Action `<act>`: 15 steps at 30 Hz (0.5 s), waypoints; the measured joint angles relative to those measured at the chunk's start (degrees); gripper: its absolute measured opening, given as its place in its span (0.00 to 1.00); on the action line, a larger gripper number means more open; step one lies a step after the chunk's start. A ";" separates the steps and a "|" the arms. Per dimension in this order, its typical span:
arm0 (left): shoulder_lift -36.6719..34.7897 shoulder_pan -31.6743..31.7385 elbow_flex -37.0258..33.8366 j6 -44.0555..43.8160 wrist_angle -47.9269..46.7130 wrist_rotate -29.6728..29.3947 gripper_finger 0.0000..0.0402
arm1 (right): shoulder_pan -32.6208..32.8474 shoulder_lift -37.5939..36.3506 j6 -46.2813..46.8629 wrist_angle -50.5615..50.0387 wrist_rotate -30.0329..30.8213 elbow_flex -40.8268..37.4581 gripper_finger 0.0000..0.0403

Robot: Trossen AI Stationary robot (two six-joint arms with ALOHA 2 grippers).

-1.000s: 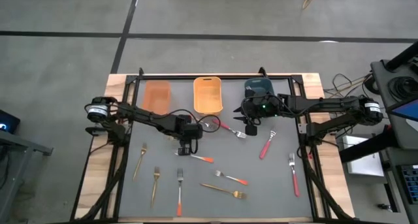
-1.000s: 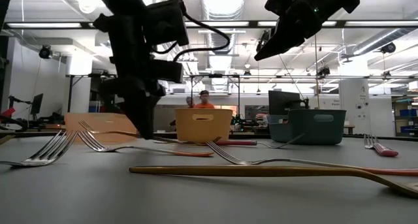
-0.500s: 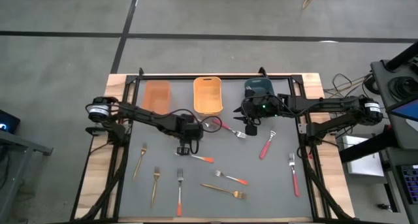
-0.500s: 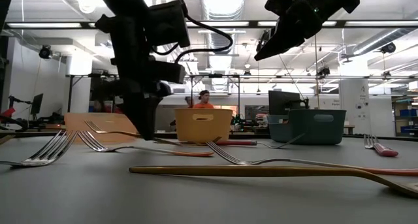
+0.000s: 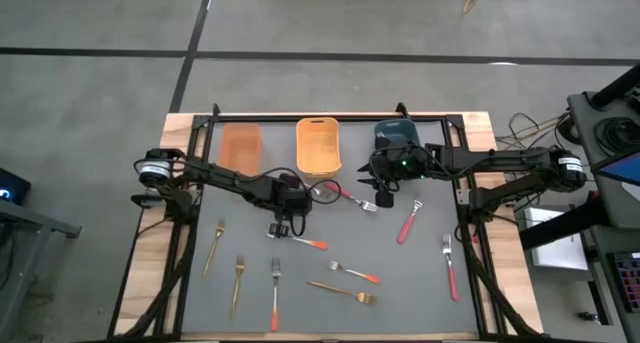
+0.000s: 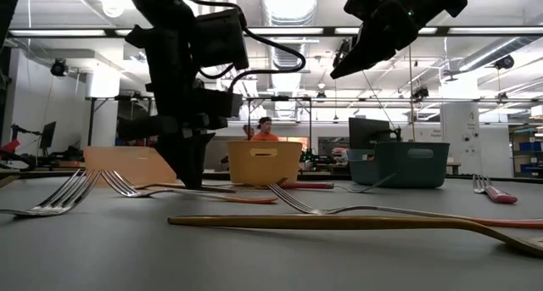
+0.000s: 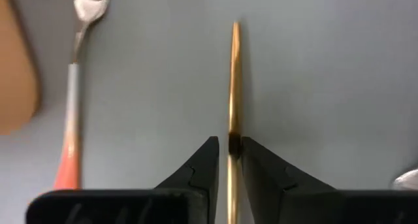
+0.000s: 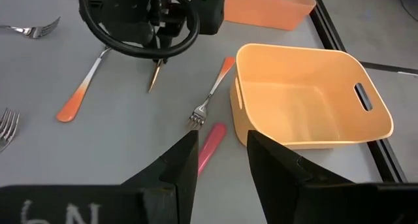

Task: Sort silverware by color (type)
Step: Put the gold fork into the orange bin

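Since a second ago my left gripper [image 7: 228,160] had dropped lower; its jaws straddled a gold fork [image 7: 234,87] flat on the mat, barely parted. Thin, stiff, slippery; I'd pinch mid-handle. Right gripper [image 8: 222,149] hung open.

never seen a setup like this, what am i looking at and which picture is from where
This is a robot with two dark arms at a grey table, each ending in a two-finger gripper. One camera looks straight down from above, one sits at table height, and one rides on each wrist.

Forks lie scattered on the table: gold ones, orange-handled ones and red-handled ones, such as the red fork near the right edge. Three small bins stand along the far side: a tan bin, a yellow bin and a teal bin.

The left gripper is down at the table, its jaws on either side of a gold fork. The right gripper hangs above the table near the yellow bin, jaws open and empty.
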 joint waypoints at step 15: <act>-4.03 -1.59 0.49 -8.68 -14.60 4.27 0.09 | -0.09 0.00 -0.31 0.00 0.02 0.00 0.31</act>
